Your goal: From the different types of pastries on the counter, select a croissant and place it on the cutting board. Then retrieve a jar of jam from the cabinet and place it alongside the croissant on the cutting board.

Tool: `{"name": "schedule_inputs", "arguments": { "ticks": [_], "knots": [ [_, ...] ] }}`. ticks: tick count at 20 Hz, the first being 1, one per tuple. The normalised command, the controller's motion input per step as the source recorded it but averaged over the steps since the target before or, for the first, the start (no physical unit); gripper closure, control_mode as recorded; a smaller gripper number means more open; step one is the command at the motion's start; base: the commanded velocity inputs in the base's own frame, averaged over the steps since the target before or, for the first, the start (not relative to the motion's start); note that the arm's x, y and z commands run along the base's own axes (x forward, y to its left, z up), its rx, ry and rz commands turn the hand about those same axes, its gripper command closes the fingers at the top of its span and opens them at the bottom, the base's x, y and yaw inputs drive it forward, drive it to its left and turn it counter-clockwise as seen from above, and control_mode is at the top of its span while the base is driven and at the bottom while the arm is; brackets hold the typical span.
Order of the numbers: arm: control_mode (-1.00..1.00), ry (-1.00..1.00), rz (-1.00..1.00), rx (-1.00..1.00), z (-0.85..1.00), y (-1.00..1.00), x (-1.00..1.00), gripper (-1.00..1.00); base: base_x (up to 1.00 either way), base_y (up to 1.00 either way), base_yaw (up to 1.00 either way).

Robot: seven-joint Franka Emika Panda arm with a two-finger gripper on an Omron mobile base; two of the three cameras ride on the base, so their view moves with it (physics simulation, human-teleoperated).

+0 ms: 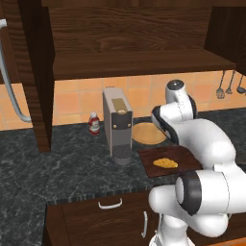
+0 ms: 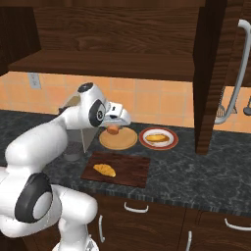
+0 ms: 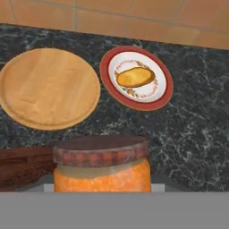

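Hovering above the counter [image 3: 197, 134], the gripper [image 2: 115, 128] seemingly grips the jar of jam [image 3: 102, 167].

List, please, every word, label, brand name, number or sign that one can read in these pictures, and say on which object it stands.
None can be read.
The red bottle beside the coffee machine has a white label, too small and blurred to read.
The jar of jam shows no printed label on its visible side.
The plate has only a floral pattern on its rim, no lettering.
The cutting board, cabinet and counter bear no text.
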Motion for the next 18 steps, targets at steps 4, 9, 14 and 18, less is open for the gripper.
{"name": "schedule_inputs", "arguments": {
  "ticks": [4,9,14,18],
  "knots": [
    [-1.0,0.43,0.0,-0.03,-0.69,-0.07,0.37,1.0,0.0,0.0,0.0],
    [-1.0,0.18,0.0,0.02,-0.41,-0.47,0.05,1.0,0.0,0.0,0.0],
    [-1.0,-0.06,0.02,0.0,-0.59,-0.38,-0.01,1.0,0.0,0.0,0.0],
    [-1.0,-0.15,0.16,0.1,-0.66,-0.53,-0.12,1.0,0.0,0.0,0.0]
  ]
}}
